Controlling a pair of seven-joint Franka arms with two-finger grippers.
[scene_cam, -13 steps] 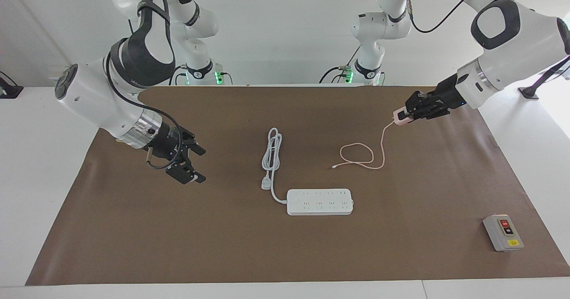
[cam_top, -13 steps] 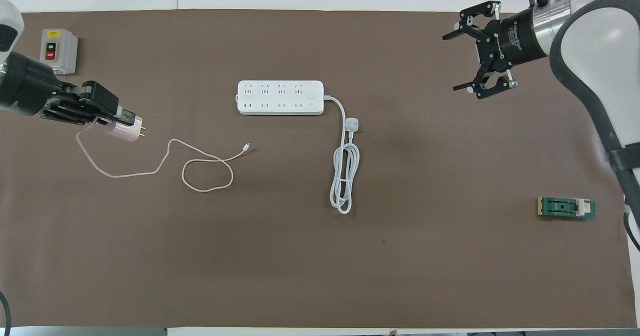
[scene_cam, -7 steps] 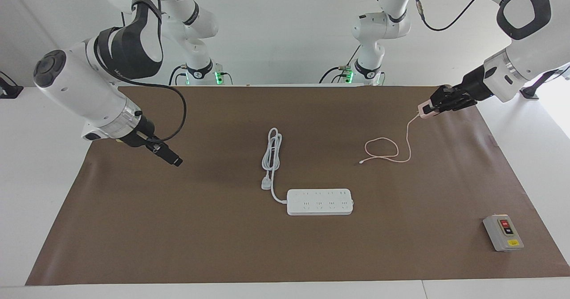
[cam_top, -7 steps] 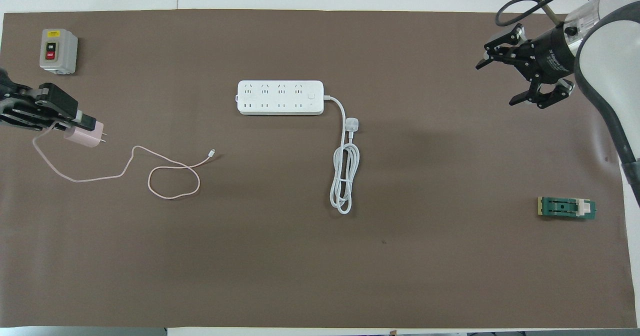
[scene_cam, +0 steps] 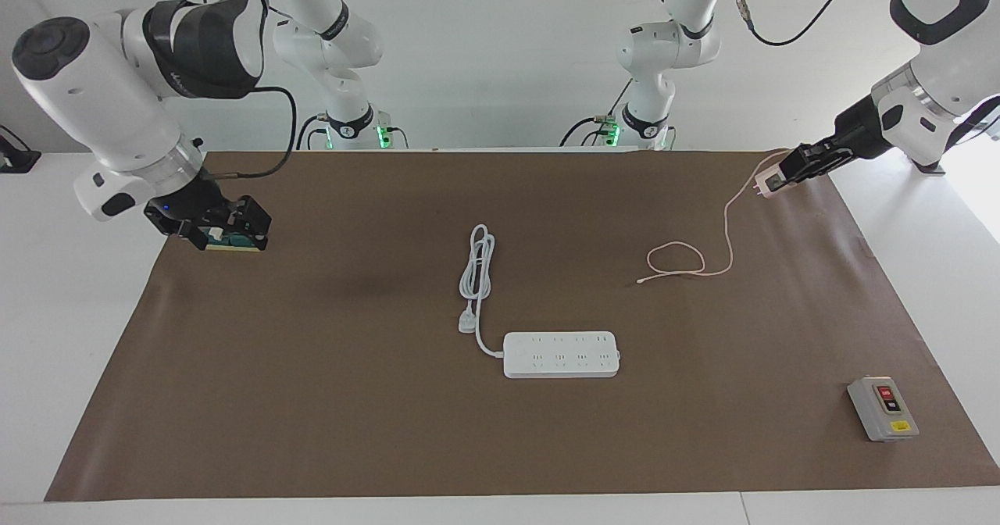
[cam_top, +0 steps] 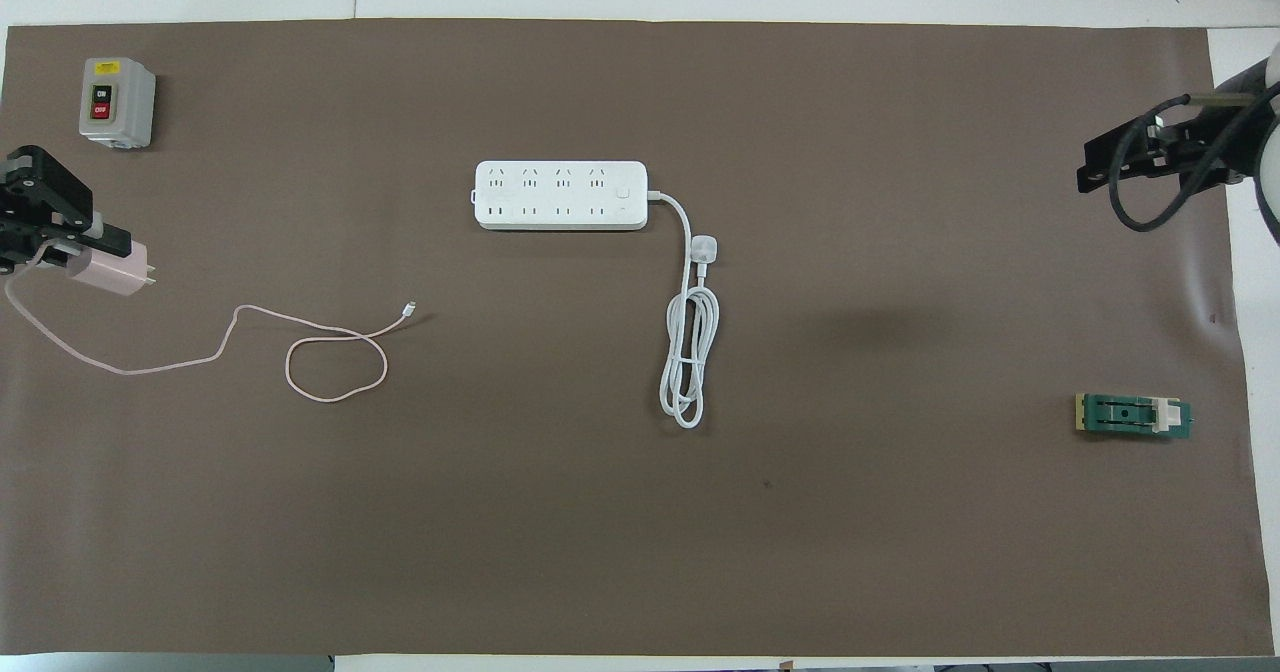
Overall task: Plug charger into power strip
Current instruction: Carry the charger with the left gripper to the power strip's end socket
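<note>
Both arms have drawn outward since the earlier frames: the left gripper (scene_cam: pixel 791 169) has carried the charger (scene_cam: pixel 768 182) toward the left arm's end of the counter (scene_cam: pixel 500 447), dragging its cable (scene_cam: pixel 707 253) along so the loop now lies closer to that end, and the right gripper (scene_cam: pixel 226 224) has swung away from the middle to the right arm's end. The left gripper's fingers pinch the one pale pink charger, held in the air over the edge of the brown mat (cam_top: pixel 640 532), its two prongs pointing toward the middle of the counter in the overhead view. Its one thin pink cable hangs down from the cube to the mat, makes a single loop, and ends in a small connector lying free. The right gripper is up in the air; in the facing view it stands in front of the one small green switch (cam_top: pixel 1133 416), while the overhead view shows the switch lying clear on the mat, well apart from it. Whether its fingers are spread or pressed together I cannot tell. One white power strip (scene_cam: pixel 561 354) lies flat near the middle of the mat, with two rows of sockets facing up and nothing plugged in. Its one thick white cord (scene_cam: pixel 477 273) is coiled nearer to the robots, with one white plug (scene_cam: pixel 467 323) beside the coil. One grey box (scene_cam: pixel 882 408) with red and black buttons sits toward the left arm's end, farther from the robots than the strip
</note>
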